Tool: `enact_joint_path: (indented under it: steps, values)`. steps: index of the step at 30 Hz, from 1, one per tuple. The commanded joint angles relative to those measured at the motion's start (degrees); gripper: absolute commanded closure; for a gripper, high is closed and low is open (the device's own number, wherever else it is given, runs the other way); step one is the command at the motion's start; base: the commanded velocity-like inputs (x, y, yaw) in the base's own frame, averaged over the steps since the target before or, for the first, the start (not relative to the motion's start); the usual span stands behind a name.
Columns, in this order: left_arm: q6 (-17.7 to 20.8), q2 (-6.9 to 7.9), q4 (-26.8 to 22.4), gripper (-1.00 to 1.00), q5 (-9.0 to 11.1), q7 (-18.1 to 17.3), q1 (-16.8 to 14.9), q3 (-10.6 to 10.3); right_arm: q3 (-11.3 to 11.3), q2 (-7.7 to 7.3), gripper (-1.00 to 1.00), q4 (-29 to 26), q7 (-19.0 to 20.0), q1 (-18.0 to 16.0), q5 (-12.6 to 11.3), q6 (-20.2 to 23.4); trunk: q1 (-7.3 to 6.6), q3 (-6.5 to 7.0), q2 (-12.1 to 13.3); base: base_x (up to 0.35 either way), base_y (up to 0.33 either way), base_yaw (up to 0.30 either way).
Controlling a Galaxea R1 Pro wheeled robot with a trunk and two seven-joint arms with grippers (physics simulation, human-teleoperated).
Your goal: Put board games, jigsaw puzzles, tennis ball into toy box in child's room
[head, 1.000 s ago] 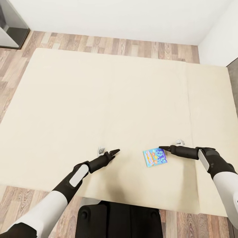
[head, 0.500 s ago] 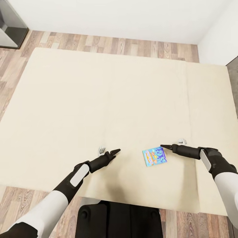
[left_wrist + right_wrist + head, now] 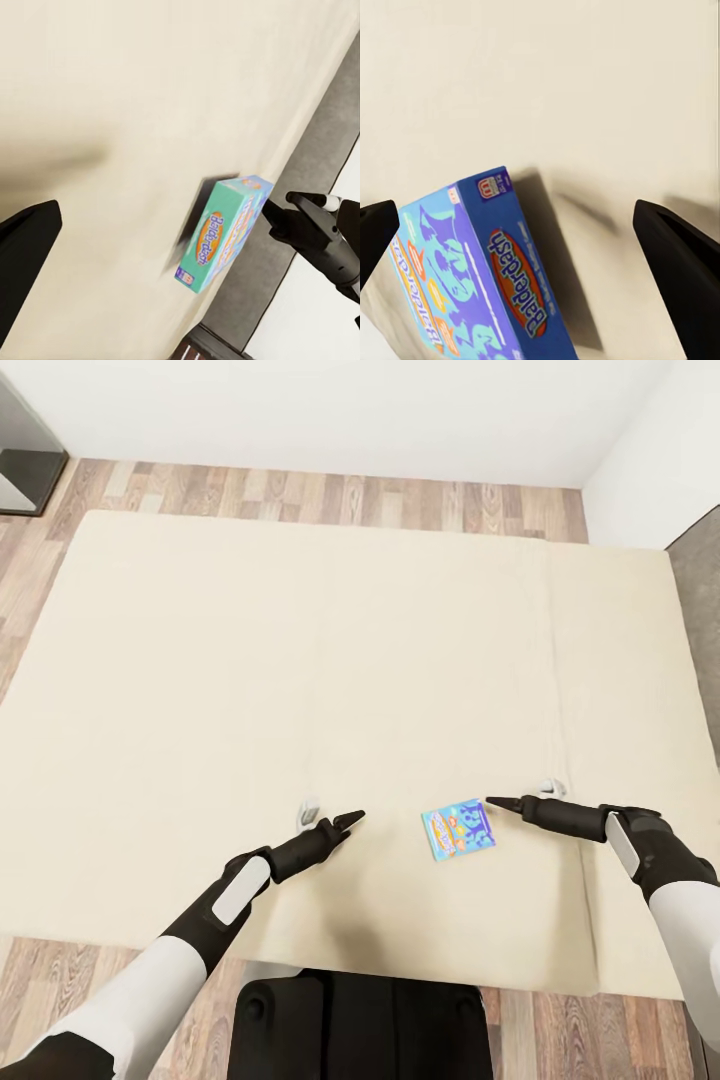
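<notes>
Blue board game [image 3: 458, 830] on bed [image 3: 300, 660], just off spread, empty right gripper [image 3: 490, 801]; left gripper [image 3: 355, 818] spread, empty.

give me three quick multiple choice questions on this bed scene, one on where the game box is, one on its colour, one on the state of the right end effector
1. Where does the game box lie?
A. on the bed, between the two end effectors
B. on the wood floor
C. inside a grey bin

2. What is the box's main colour?
A. red
B. blue
C. black

3. How does the right end effector stand?
A. shut on the box
B. open, holding nothing
C. pressed flat under the box

Answers:
1 A: the game box rests on the bed, with the left end effector on one side and the right end effector on the other.
2 B: its printed face is mostly blue with teal edges.
3 B: the right wrist view shows its two fingers far apart, with the box between them but untouched.
</notes>
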Motion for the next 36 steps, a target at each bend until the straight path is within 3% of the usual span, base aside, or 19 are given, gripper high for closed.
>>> enact_joint_path:
  steps: [1, 26, 36]
  values:
    - [0.3, 0.0, 0.1, -1.0, 0.3, 0.1, 0.0, -0.1, -0.1, -0.01, -1.0, 0.0, 0.0, 0.0, 0.1, 0.2, 0.02, -0.03, 0.0, 0.0, 0.0, -0.036]
    - [0.5, -1.05, 0.1, -1.0, 0.3, -1.9, 0.0, -0.4, 0.0, 0.39, -1.0, 0.2, 0.4, 0.0, -0.1, 0.2, 0.02, -0.03, 0.0, 0.0, 0.0, -0.009]
    - [0.6, -1.34, 0.6, -1.0, 0.1, -5.1, -0.1, -3.7, 0.1, 0.87, -1.0, 0.6, 0.5, 0.2, -0.1, 0.2, 0.02, -0.03, 0.0, 0.0, 0.0, 0.0]
